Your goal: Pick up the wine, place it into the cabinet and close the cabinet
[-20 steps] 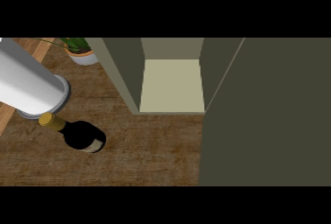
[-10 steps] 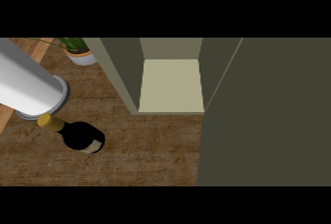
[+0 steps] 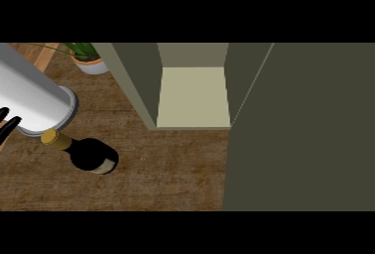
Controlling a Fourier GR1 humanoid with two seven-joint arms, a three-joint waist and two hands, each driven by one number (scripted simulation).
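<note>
Dark wine bottle [image 3: 89, 153] with gold cap, standing on the wooden surface [image 3: 168, 171] near its left edge, in front of the open cabinet [image 3: 194, 94]. White-grey cylinder behind the bottle's cap. Black fingers [image 3: 9, 124] barely visible at left edge; cannot tell whether released or clenched. Potted plant [image 3: 88, 59] at far left corner.

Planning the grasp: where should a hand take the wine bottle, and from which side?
Grip the wine bottle round its dark body, below the gold-capped neck. It stands upright on the wooden counter, left of the open cabinet, so a sideways wrap probably suits. Come from the left, where the left hand shows.
</note>
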